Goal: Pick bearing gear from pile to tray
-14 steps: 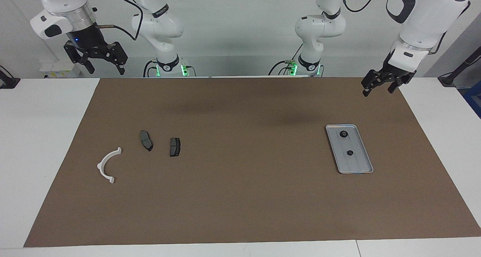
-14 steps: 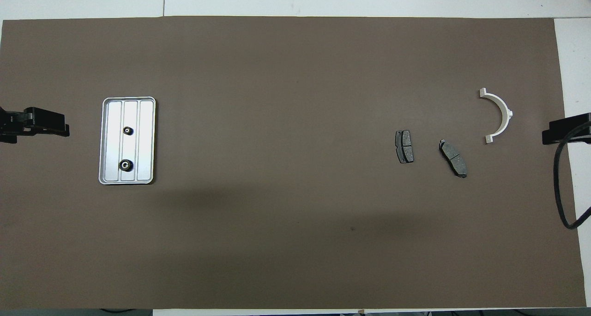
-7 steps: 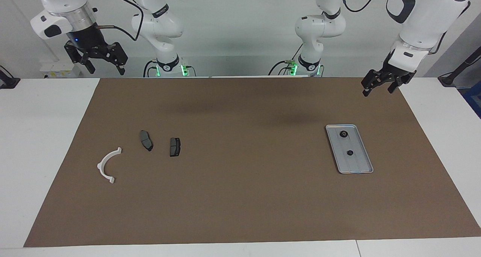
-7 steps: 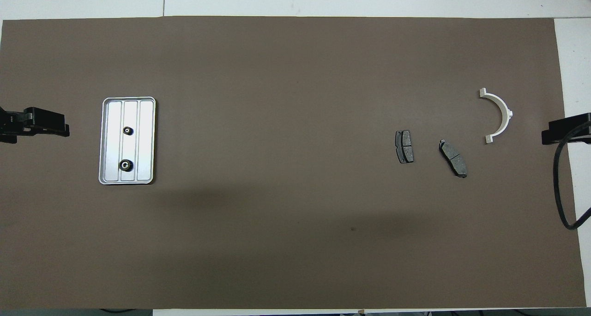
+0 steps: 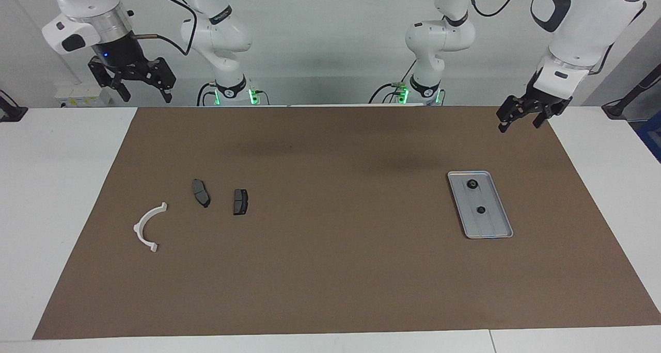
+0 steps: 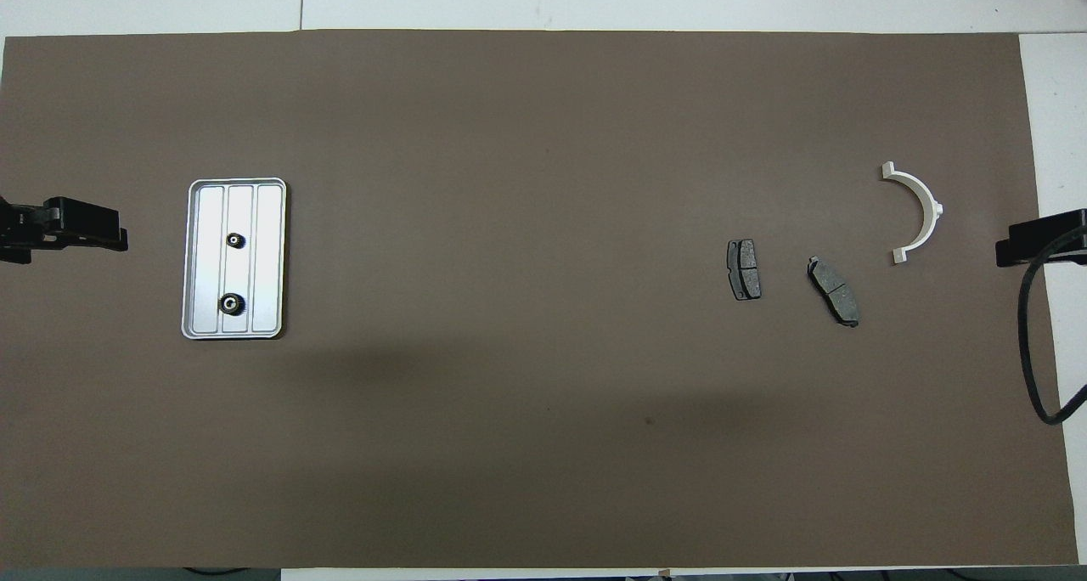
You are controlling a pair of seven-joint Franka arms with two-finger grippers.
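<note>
The silver ribbed tray lies on the brown mat toward the left arm's end, with two small black round gears in it. It also shows in the overhead view with the gears. The pile toward the right arm's end holds a white half-ring bracket and two dark grey plates. My left gripper hangs open and empty, high over the mat's edge, apart from the tray. My right gripper hangs open and empty, high over the table's edge.
The brown mat covers most of the white table. A black cable loops down from the right arm over the mat's edge at that end. Both arm bases stand at the robots' edge.
The right gripper has not moved. Nothing else has moved.
</note>
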